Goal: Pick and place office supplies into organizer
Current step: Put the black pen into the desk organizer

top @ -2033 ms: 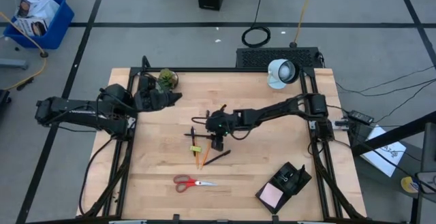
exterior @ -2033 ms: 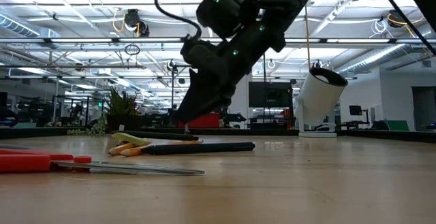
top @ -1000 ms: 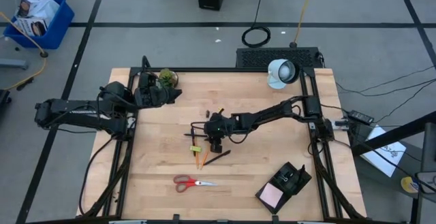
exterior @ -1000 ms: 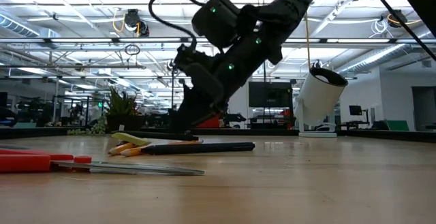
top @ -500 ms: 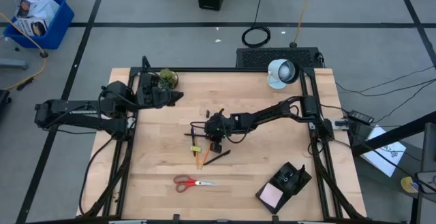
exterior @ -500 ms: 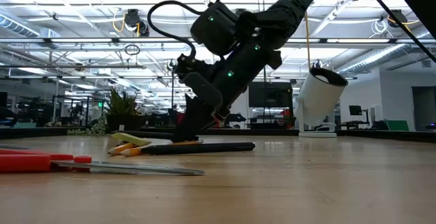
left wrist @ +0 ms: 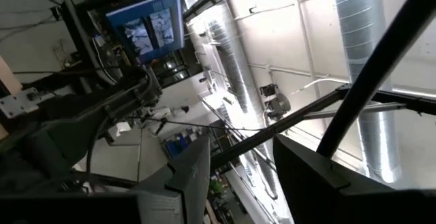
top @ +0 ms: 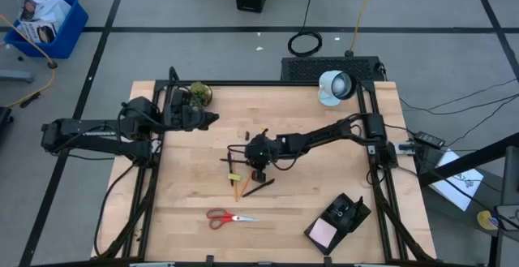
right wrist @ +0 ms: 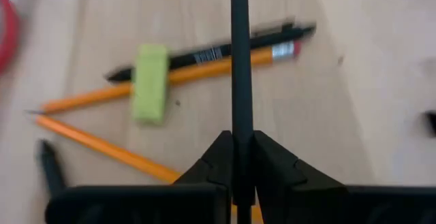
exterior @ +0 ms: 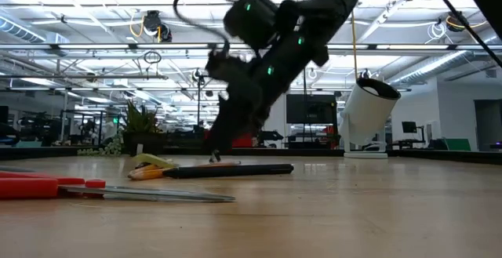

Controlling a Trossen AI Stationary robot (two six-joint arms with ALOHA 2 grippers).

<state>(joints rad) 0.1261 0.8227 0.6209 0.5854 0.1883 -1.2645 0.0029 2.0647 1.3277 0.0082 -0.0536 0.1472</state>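
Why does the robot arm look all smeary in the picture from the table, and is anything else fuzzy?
Low view: the right arm's claw is smeared while the scissors look sharp. Right wrist view: the pencils and green eraser look soft. High view: everything is crisp.

Open table (top: 324, 186) is left between the pencils (top: 238, 187) and the organizer (top: 347, 215); the scissors (top: 229, 217) lie near the front edge.
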